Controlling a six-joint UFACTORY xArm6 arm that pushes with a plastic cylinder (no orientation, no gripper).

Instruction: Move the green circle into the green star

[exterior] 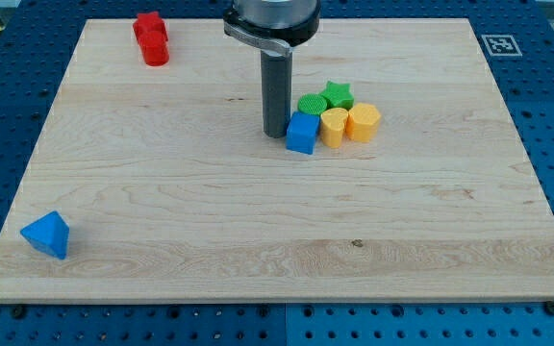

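Observation:
The green circle (312,104) lies right of the board's centre, touching the green star (338,94) at its upper right. My tip (276,134) rests on the board just left of the green circle and the blue cube (302,133), close to both. The blue cube sits directly below the green circle. A yellow heart (335,126) and a yellow hexagon (363,121) lie to the right of the cube, below the star.
Two red blocks (151,38) stand together near the view's top left. A blue triangle (47,234) lies at the bottom left. The wooden board (258,240) sits on a blue perforated table, with a marker tag (497,43) at top right.

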